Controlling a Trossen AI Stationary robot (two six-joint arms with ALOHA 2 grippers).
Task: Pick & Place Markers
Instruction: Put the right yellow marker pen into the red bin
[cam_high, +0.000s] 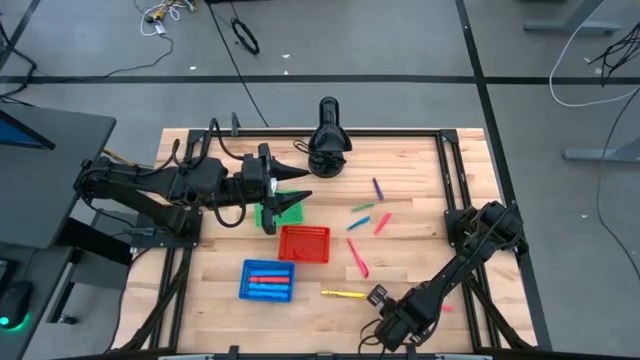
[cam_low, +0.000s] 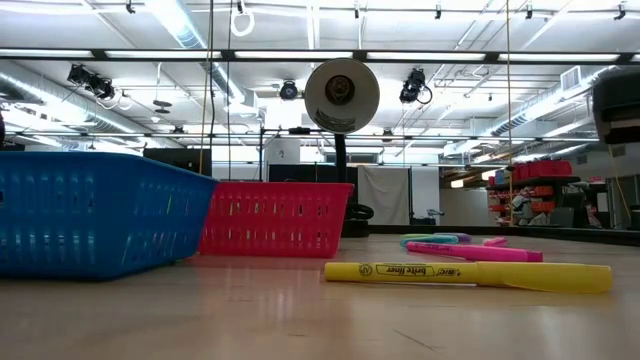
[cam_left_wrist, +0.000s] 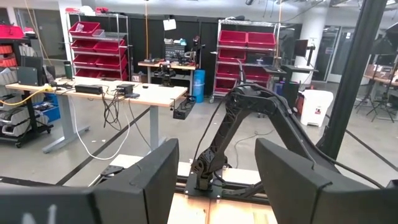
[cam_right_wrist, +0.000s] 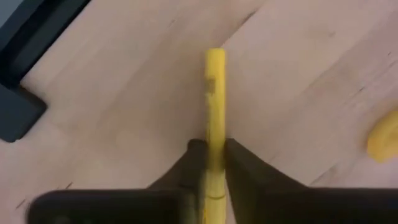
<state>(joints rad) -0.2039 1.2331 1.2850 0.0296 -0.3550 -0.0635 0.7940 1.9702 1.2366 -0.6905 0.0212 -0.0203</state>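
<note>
Right gripper (cam_right_wrist: 214, 163) is clenched on a yellow marker (cam_right_wrist: 215, 99) near the counter's (cam_high: 420, 265) front edge; another yellow marker (cam_low: 470, 274) lies by the red basket (cam_high: 303, 243). Slip or twist is likely: the barrel is thin, round, slick plastic, pinched near one end. Left gripper (cam_high: 290, 190) hangs released over the green basket (cam_high: 282, 214).

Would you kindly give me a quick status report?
Right gripper shut on yellow marker, near table's front edge. Left gripper open above green basket. Nothing blocking.
</note>
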